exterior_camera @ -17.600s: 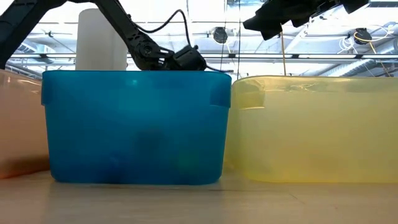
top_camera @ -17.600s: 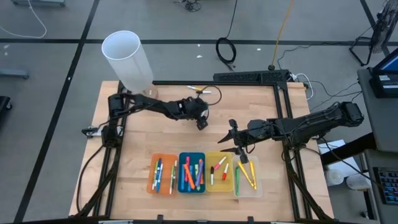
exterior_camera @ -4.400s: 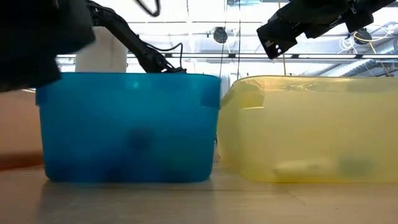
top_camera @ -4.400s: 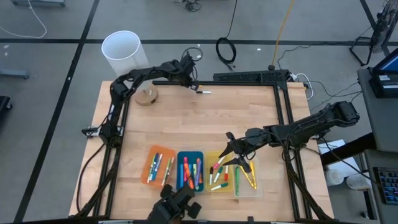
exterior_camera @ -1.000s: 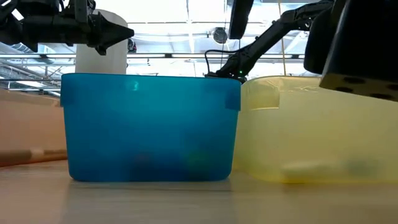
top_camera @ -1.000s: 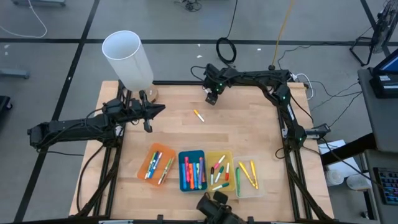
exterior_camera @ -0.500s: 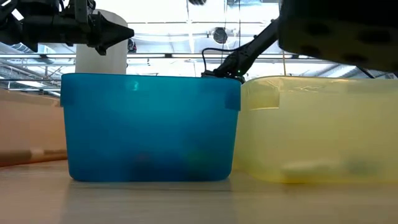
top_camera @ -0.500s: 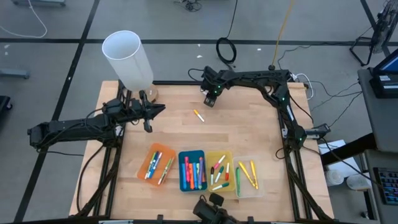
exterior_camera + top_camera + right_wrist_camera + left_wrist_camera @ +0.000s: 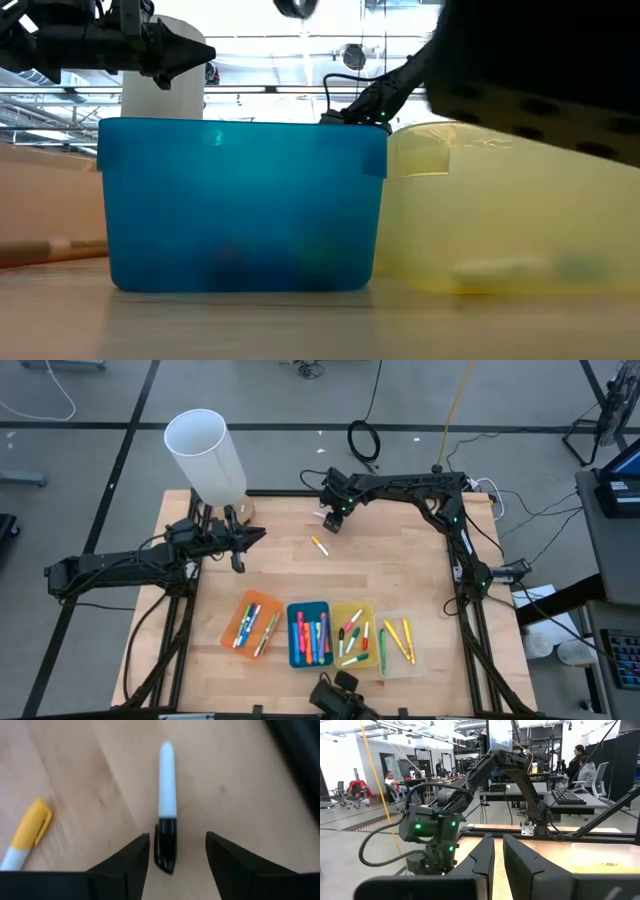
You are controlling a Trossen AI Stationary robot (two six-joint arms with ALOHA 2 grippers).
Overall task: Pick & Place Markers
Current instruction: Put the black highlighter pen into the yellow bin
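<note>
Right gripper (image 9: 329, 520): hovered over the far part of the wooden table (image 9: 400, 560), beyond the row of trays; fingers (image 9: 131, 857) spread wide, nothing held.
White marker with black cap (image 9: 166, 805): lay flat on the table, lined up with the gap between the right gripper's open fingers, touching neither.
Yellow-capped marker (image 9: 319, 546): lay loose on the table just beside the right gripper, on the side toward the trays; seen also in the right wrist view (image 9: 26, 832), apart from the white marker.
Left gripper (image 9: 252, 537): held above the table's left part, near the white cylinder (image 9: 205, 455); fingers (image 9: 482, 857) nearly together with a thin gap, nothing between them.
Orange tray (image 9: 233, 622): leftmost in the row, turned slightly askew, several markers inside.
Blue tray (image 9: 292, 635): just right of the orange tray, packed with pink, orange, blue and green markers (image 9: 313, 637).
Yellow tray (image 9: 338, 615): just right of the blue tray, a few red, green and white markers inside.
Clear tray (image 9: 412, 661): rightmost, yellow and green markers inside.
Dark object (image 9: 338, 695): at the table's near edge, in front of the blue and yellow trays; kind could not be told.
</note>
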